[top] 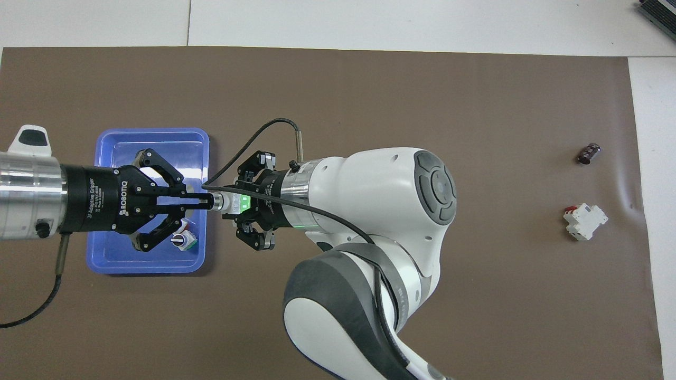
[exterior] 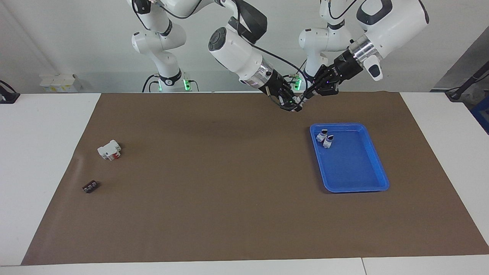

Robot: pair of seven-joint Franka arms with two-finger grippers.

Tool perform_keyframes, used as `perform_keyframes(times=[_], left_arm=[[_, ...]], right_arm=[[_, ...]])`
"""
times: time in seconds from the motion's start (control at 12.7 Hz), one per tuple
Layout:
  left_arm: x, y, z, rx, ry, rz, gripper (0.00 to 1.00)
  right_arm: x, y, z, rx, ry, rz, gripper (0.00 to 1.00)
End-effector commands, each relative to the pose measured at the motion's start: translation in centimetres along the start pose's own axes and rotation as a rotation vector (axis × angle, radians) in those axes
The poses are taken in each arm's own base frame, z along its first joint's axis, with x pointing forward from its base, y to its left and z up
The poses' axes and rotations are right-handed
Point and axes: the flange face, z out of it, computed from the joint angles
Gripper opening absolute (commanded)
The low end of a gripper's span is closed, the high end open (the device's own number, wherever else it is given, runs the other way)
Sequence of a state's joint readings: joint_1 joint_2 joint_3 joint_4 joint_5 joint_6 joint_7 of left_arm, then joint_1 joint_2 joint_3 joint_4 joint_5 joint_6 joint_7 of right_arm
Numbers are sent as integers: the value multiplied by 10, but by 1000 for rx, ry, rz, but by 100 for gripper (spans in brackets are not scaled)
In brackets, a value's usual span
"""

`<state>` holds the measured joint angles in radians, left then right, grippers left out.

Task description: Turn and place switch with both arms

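handing over mid-air: right gripper (top: 232, 205) pinches switch (top: 231, 203); left gripper (top: 208, 200) fingers pressed on its knob end. release only once left holds firmly.

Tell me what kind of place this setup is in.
Most likely a robotics lab bench: two white arms meet with the left gripper and right gripper over a brown mat, with a blue tray of small switches.

Facing view: taken high across desk (exterior: 237, 214), aimed at robots, wide. Overhead view: taken above robots' end, aimed steeply down, closer. Shared by both: brown mat (top: 475, 95), blue tray (exterior: 376, 179), half turn apart.
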<state>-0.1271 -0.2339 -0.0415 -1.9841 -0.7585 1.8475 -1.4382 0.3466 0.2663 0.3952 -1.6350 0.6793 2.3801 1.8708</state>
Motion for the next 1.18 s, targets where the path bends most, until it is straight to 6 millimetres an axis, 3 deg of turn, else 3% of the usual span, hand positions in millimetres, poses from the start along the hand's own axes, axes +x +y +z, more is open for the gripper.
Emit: perform_keyframes(times=[0.0, 0.24, 0.31, 0.39, 0.71, 0.94, 1.1], left_arm=[[-34, -2, 5, 8, -48, -11, 0], [-33, -2, 5, 7, -48, -7, 0], [-33, -2, 5, 6, -48, -5, 0], [-33, -2, 5, 6, -46, -4, 0], [-28, -1, 4, -4, -42, 3, 0], [-23, 0, 4, -18, -6, 20, 0], [-13, -1, 6, -25, 77, 61, 0]], right_arm=[[-3, 5, 18, -16, -18, 46, 0], [-2, 3, 17, -14, -16, 63, 0], [-1, 3, 17, -9, -4, 39, 63], [0, 2, 15, -4, 0, 26, 100], [15, -22, -18, 42, 9, -26, 100], [24, -28, -39, 45, 39, -112, 100], [29, -32, -65, 53, 85, -184, 100]])
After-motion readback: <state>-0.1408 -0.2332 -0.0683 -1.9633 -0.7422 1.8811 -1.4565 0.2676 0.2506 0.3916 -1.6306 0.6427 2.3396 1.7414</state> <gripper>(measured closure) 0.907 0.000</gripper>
